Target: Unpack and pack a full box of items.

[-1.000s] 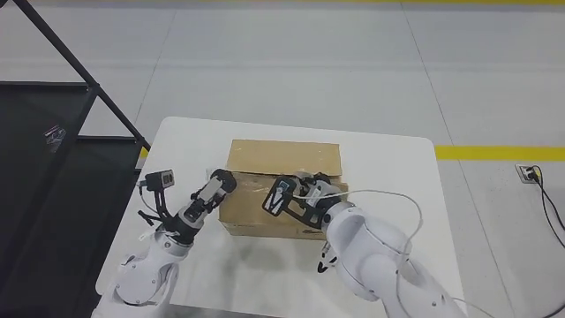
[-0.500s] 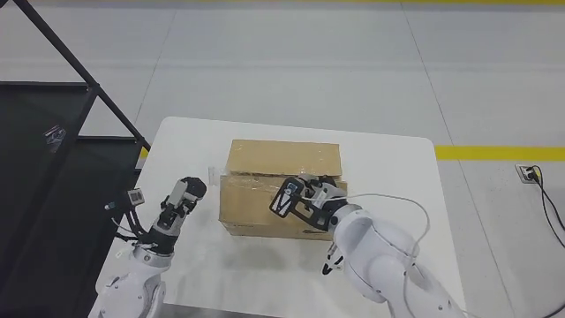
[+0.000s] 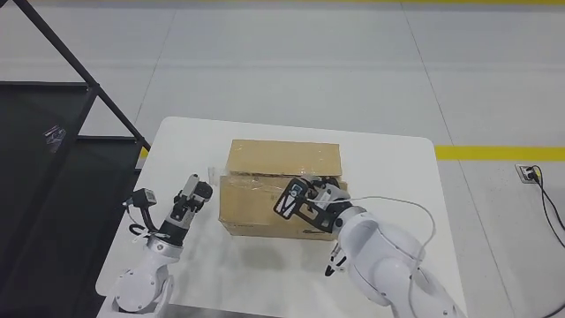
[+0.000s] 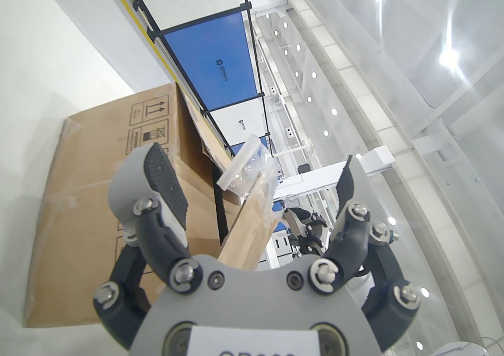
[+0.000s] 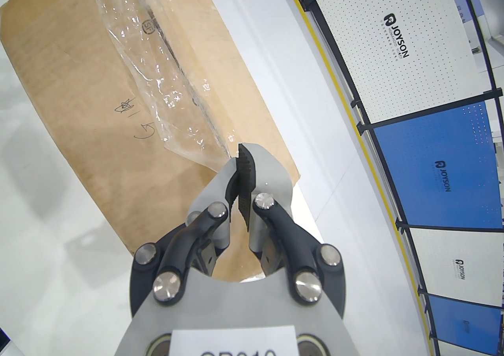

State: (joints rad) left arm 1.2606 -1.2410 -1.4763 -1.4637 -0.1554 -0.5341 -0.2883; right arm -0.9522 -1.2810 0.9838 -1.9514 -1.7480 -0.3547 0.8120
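Note:
A brown cardboard box (image 3: pixel 284 161) lies in the middle of the white table (image 3: pixel 181 146). A clear plastic film (image 5: pixel 153 70) runs along the box top (image 5: pixel 78 38) over its seam. My right gripper (image 5: pixel 244 154) is shut on the near corner of that film, at the seam along the back of the box top. Beside the left end of the box (image 4: pixel 94 184), my left gripper (image 4: pixel 250 156) stands open with nothing between its fingers (image 4: pixel 163 176). In the top view it (image 3: pixel 198 191) hovers just off that end. A small clear bag (image 4: pixel 252 168) sticks up from the box's edge there.
A black metal frame (image 3: pixel 62 49) and a dark panel (image 3: pixel 44 168) stand to the left of the table. Bare tabletop lies in front of the box (image 3: pixel 247 265) and behind it. Yellow floor lines (image 3: pixel 494 152) and blue panels run beyond.
My left gripper has pulled back from the box's left back corner toward the table's left side. The right gripper has shifted slightly to the right, still pinching the film.

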